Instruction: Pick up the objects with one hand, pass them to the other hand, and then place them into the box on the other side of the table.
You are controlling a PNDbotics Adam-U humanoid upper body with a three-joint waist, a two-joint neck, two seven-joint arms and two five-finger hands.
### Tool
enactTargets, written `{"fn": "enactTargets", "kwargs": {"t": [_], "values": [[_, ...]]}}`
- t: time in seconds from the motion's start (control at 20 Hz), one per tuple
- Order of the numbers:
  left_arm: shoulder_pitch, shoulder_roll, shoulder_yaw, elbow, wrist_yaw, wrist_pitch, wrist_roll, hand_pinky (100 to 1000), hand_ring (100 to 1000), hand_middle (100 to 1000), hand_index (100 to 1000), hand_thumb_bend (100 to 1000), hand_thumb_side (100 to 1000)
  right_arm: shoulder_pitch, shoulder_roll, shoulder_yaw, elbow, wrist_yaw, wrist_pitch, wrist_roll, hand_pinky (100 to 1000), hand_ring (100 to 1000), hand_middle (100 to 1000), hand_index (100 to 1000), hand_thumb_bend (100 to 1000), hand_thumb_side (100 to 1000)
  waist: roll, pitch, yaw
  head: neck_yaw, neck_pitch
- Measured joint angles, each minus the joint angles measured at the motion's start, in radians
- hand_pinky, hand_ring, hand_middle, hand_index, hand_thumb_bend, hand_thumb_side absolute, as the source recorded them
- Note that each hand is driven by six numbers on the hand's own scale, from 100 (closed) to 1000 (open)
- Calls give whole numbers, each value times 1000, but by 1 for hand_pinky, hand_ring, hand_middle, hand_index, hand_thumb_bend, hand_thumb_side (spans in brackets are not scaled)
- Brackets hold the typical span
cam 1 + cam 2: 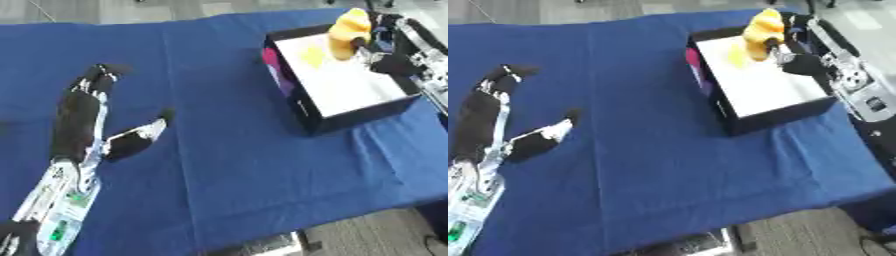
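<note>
tablecloth (236, 150) in blue covers the whole table in front of you, and on its right side sits the box (308, 117), black-walled with a white floor and a strip of pink and purple on its near-left wall. your right hand (385, 59) comes in from the upper right and hangs over the far end of the box, its fingers curled round a yellow object (348, 31), soft-looking and rounded; the object is held above the box's far corner, not resting on the floor as far as you can see. a paler yellow patch (312, 55) shows on the white floor just beside it, too blurred to say whether it is a thing or a reflection. your left hand (83, 112) is held above the cloth at the left, well apart from the box, palm down, fingers stretched straight toward the far edge and thumb spread out to the side, holding nothing.
</note>
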Motion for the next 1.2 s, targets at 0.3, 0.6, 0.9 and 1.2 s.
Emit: {"fn": "enactTargets", "kwargs": {"t": [0.3,0.6,0.9,1.2], "values": [[0,0,0,5,-1,0,0,776,708,701,811,621,681,3,0,4,22,110,-5,-6,794,1000,776,897,100,211,0,0,0,1,9],[1,0,0,6,-3,-1,-1,776,708,701,815,625,681,4,0,4,21,218,-36,25,878,1000,897,1000,100,208,0,-3,1,8,9],[1,0,0,11,-7,-2,0,776,708,706,815,627,677,4,1,0,2,278,-51,35,897,1000,923,1000,100,198,0,-3,2,18,9],[1,0,0,12,-9,-5,3,776,707,706,815,621,682,5,3,-15,-43,268,-39,12,879,1000,927,1000,100,222,0,-3,6,21,9]]}}
